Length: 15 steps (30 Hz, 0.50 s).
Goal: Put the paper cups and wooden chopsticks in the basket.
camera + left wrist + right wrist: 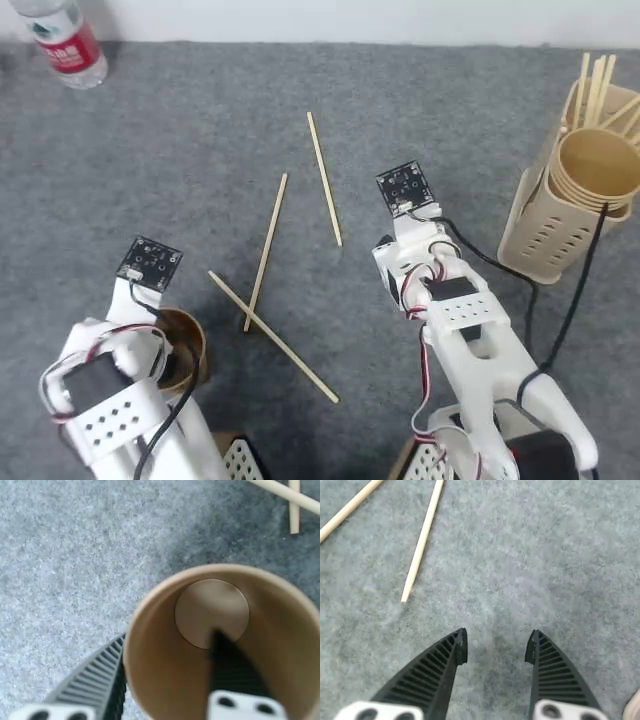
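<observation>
My left tool is open and straddles the wall of a paper cup. The inner finger reaches down inside toward the cup's floor. The outer finger sits just beside the rim on the outside. The jaws stand well apart with the wall between them, so they are not pinched on it. From overhead the cup stands on the grey bench at about 7 o'clock from the middle, right against my left arm.

My right tool hangs close to the bench's middle, a shade toward 3 o'clock. Its jaws are partly open with nothing between them, and grey surface lies beneath.

Three wooden chopsticks lie loose. The upper chopstick sits toward 12 o'clock, its near end just beside my right arm. The middle chopstick runs from the centre toward 7 o'clock. It crosses the lower chopstick, which slants from 8 o'clock toward 6 o'clock.

The basket stands at 2 to 3 o'clock. It holds a stack of cups and a bundle of chopsticks standing on end. A water bottle rests at 10 to 11 o'clock by the far edge.
</observation>
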Motion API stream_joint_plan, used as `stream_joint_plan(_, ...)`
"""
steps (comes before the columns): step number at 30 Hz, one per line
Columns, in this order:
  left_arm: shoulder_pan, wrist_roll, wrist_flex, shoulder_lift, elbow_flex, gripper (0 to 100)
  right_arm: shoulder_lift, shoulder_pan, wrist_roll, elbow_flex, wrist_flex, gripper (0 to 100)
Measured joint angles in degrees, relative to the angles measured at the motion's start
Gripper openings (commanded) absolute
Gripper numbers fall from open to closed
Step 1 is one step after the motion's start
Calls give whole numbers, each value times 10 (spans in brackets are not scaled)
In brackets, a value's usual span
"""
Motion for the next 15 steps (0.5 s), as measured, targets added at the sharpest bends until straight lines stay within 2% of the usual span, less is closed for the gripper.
stream_joint_plan(7,33,5,0,-1,-5,9,0,0,2,0,0,194)
stream_joint_plan(10,69,55,0,-2,-40,9,0,0,2,0,0,194)
stream_joint_plan(15,178,171,27,-3,-167,9,0,0,2,0,0,194)
